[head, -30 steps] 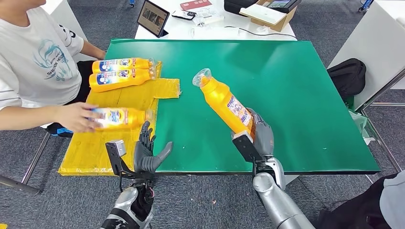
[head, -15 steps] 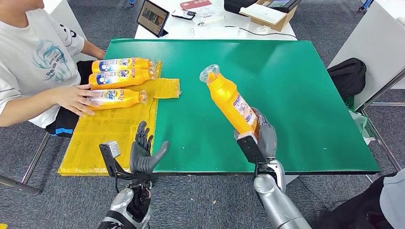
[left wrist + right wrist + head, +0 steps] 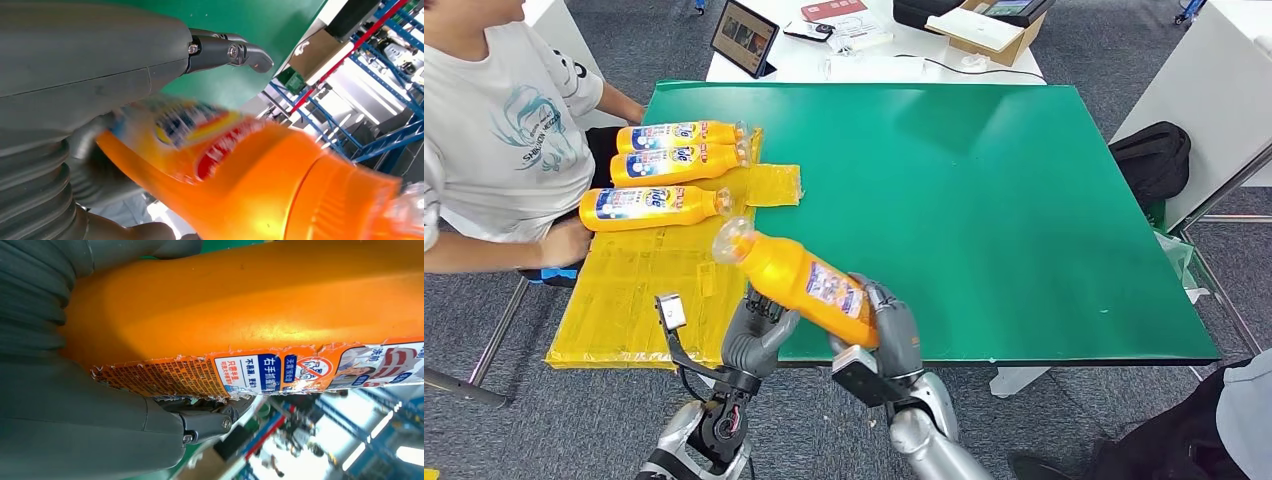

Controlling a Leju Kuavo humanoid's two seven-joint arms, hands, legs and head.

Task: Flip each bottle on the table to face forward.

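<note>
My right hand (image 3: 890,327) grips the lower body of an orange bottle (image 3: 799,280) and holds it tilted above the table's near edge, clear cap (image 3: 732,241) pointing up and left. The wrist view shows its back label (image 3: 260,371) against my right hand (image 3: 75,430). My left hand (image 3: 755,337) is directly under the bottle's middle with its fingers extended; the bottle (image 3: 240,180) is blurred close to that hand (image 3: 100,65). Three more orange bottles (image 3: 682,135), (image 3: 679,163), (image 3: 654,205) lie side by side on a yellow mat (image 3: 639,290), front labels up.
A person in a white shirt (image 3: 494,130) sits at the left, one hand (image 3: 564,243) at the mat's edge. The green table (image 3: 984,180) stretches right. A black backpack (image 3: 1152,160) sits on the floor at right; a white table with a tablet (image 3: 744,37) stands behind.
My right hand has carried the bottle left and toward me, over my left hand, which rose under it. The person set the third bottle beside the other two and drew the hand back.
</note>
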